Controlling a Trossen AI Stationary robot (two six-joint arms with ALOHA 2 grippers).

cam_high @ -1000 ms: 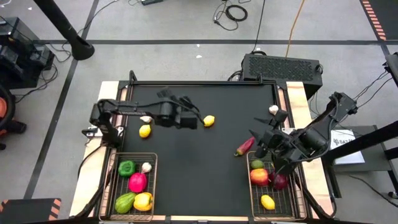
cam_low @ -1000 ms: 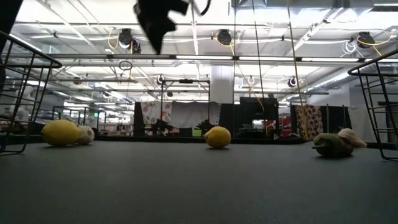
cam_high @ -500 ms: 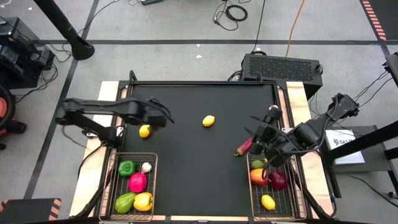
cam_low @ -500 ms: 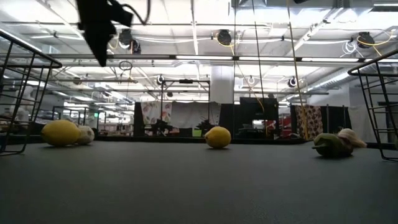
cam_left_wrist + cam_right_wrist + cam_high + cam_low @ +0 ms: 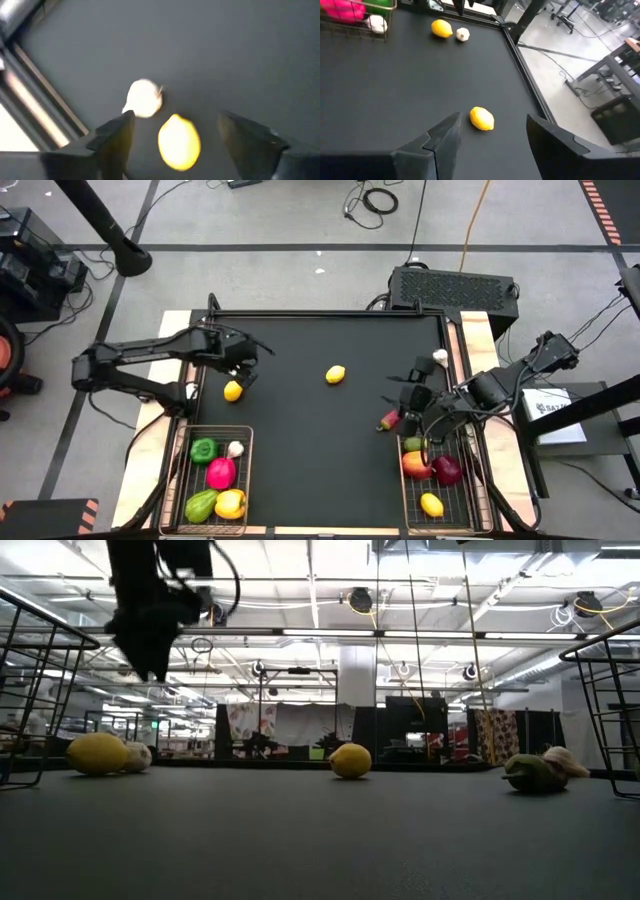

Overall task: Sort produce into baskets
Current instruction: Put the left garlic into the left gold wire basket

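My left gripper (image 5: 243, 368) (image 5: 175, 117) hangs open, pointing down, above a yellow lemon (image 5: 233, 390) (image 5: 179, 142) and a white garlic bulb (image 5: 144, 98) that rest on the black table near its left edge. The low view shows my left gripper (image 5: 150, 655) well clear of the lemon (image 5: 97, 753). My right gripper (image 5: 412, 393) (image 5: 492, 122) is open and holds nothing. It is by a dark red chili (image 5: 388, 419) and faces a second lemon (image 5: 336, 374) (image 5: 481, 118) at mid-table. Two wire baskets (image 5: 246, 470) (image 5: 402, 492) at the near edge hold produce.
Another garlic bulb (image 5: 440, 357) lies near the right edge. The left basket holds green, pink and yellow peppers and a garlic bulb. The right basket holds red apples, a lemon and a lime. The middle of the black table (image 5: 320, 450) holds a lemon.
My left gripper has swung from beside the middle lemon toward the table's left edge, come down and tipped to point downward over the left lemon and garlic. My right gripper has turned a little by the chili. No produce has moved.
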